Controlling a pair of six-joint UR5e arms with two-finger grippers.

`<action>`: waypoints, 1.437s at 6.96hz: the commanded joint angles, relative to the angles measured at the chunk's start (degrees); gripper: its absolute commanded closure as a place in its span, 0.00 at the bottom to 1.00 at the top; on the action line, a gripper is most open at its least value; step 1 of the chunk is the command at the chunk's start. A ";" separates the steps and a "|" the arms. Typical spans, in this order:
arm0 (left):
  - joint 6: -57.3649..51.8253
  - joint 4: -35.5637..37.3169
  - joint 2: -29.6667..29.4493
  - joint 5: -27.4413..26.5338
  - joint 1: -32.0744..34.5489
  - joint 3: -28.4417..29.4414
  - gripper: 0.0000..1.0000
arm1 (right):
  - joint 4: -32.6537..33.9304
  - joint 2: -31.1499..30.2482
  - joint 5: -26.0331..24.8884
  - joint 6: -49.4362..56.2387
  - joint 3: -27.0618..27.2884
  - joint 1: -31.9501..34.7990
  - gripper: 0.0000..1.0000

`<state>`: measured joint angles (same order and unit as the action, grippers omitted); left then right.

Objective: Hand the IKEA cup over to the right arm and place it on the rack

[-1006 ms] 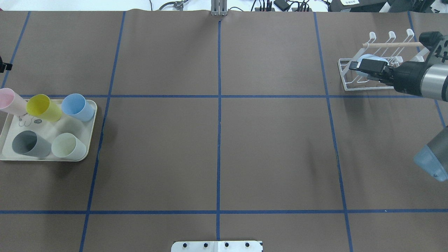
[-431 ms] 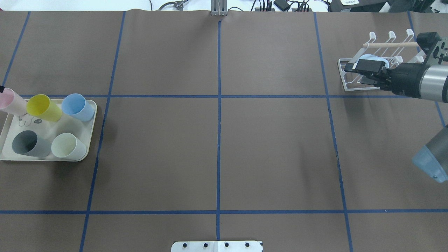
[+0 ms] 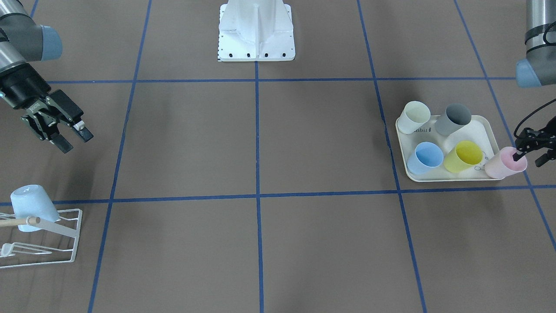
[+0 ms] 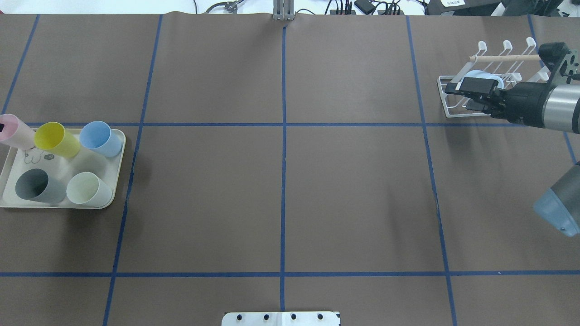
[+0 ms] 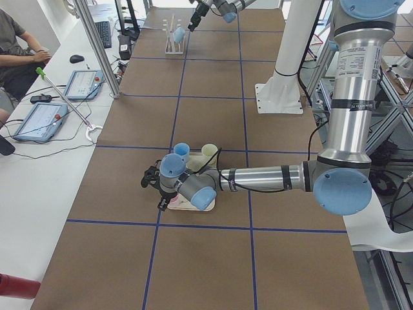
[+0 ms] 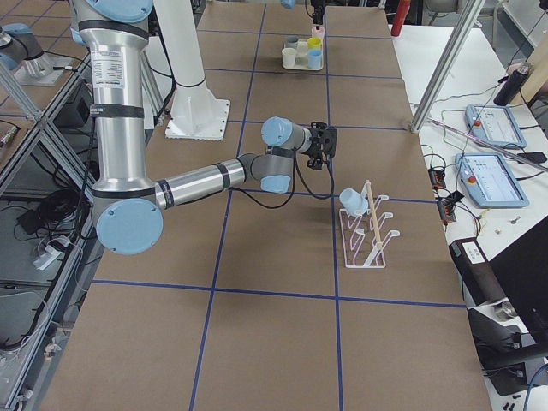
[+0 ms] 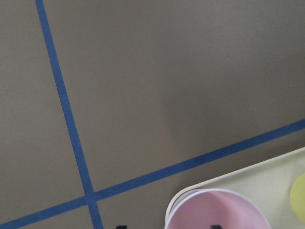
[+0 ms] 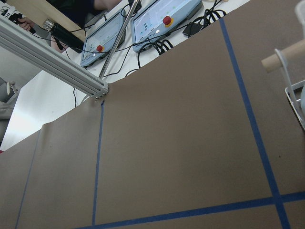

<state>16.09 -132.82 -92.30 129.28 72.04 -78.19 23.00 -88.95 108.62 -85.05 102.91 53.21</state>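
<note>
A pink cup (image 3: 504,164) stands tilted at the outer corner of the cream tray (image 3: 490,126); it also shows in the overhead view (image 4: 17,132) and the left wrist view (image 7: 214,212). My left gripper (image 3: 519,154) is open with one fingertip inside the pink cup's mouth and the other outside its wall. The white wire rack (image 3: 65,243) with its wooden dowel holds a light blue cup (image 3: 31,208) upside down. My right gripper (image 3: 76,141) is open and empty, apart from the rack (image 4: 446,111), on its side towards the robot.
The tray (image 4: 118,181) also holds a yellow cup (image 3: 462,156), a blue cup (image 3: 423,157), a grey cup (image 3: 451,119) and a pale green cup (image 3: 413,117). The robot's white base (image 3: 256,30) stands at the table's middle edge.
My left gripper has come down from the far side onto the pink cup's rim. My right gripper has drawn slightly back from the rack, still open and empty.
</note>
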 commanded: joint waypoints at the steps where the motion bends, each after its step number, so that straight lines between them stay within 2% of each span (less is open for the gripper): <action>1: 0.43 0.02 0.10 0.01 -1.19 0.24 0.42 | 0.03 0.00 0.01 -0.03 -0.08 -0.03 0.00; 2: 0.52 0.02 0.10 -0.08 -1.63 0.41 0.54 | 0.03 0.00 0.01 -0.03 -0.08 -0.03 0.00; 3: 0.18 -0.07 0.10 -0.26 -1.64 0.50 0.90 | 0.03 -0.09 0.01 -0.03 0.01 -0.03 0.00; 4: 0.00 -0.07 0.10 -0.61 -1.64 0.58 1.00 | 0.03 0.00 0.01 -0.03 0.09 -0.03 0.00; 6: -0.09 -0.15 0.19 -2.18 -1.29 0.59 1.00 | 0.03 0.00 0.01 -0.12 0.01 -0.03 0.00; 7: -0.18 -0.15 0.10 -2.28 1.15 -0.37 1.00 | 0.03 0.18 0.01 -0.12 0.09 -0.03 0.00; 8: -0.18 0.19 0.27 -2.02 4.92 -3.60 1.00 | 0.03 0.44 0.10 -0.12 0.10 -0.03 0.00; 10: 1.04 4.65 0.63 -1.58 6.53 -11.85 1.00 | 0.03 1.57 0.01 -0.12 0.01 -0.03 0.00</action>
<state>16.35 -130.81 -91.84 127.48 77.23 -85.33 23.03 -88.21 108.69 -85.16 103.02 53.17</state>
